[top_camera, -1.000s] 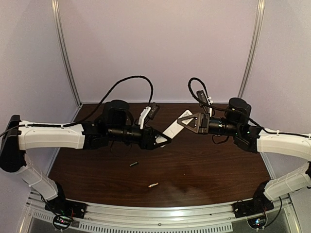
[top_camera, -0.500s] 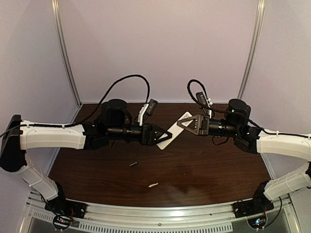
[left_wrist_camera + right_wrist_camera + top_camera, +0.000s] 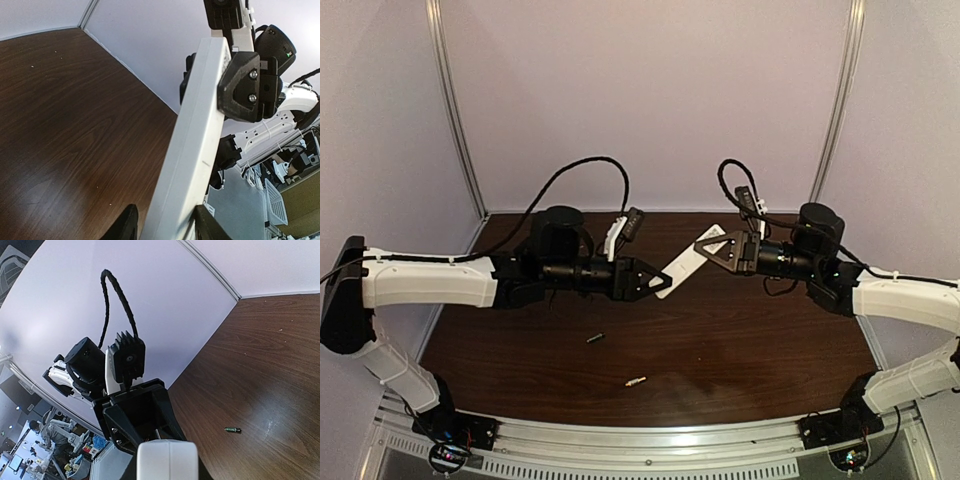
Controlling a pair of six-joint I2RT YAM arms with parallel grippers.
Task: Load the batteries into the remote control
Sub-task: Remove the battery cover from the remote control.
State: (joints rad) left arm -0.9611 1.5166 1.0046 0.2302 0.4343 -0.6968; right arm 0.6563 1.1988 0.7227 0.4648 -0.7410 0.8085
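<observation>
While the right arm holds the remote control point(image 3: 683, 266) above the dark wooden table point(image 3: 770, 350), the two batteries lie loose on the wood, on the near side of the remote. The pale silvery battery point(image 3: 636, 381) lies nearest the arm bases, well apart from the remote and a little left of its lower end. The dark battery point(image 3: 596, 339) lies between that one and the remote, further to the left, and touches neither.

The left gripper point(image 3: 663, 280) meets the near, lower end of the remote. In the left wrist view one dark finger sits beside each long edge of the white bar, but the jaws are still part open around it. From there the remote slants up and away to the right as a slim white bar, and its narrow side faces the left wrist camera. Which way its face points cannot be told.

The right gripper point(image 3: 702, 248) takes the far, upper end of the remote, with its jaws closed on the bar and a black pad pressed flat to the white plastic. Beyond the remote, the pale lilac back wall point(image 3: 650, 100) closes the scene.
</observation>
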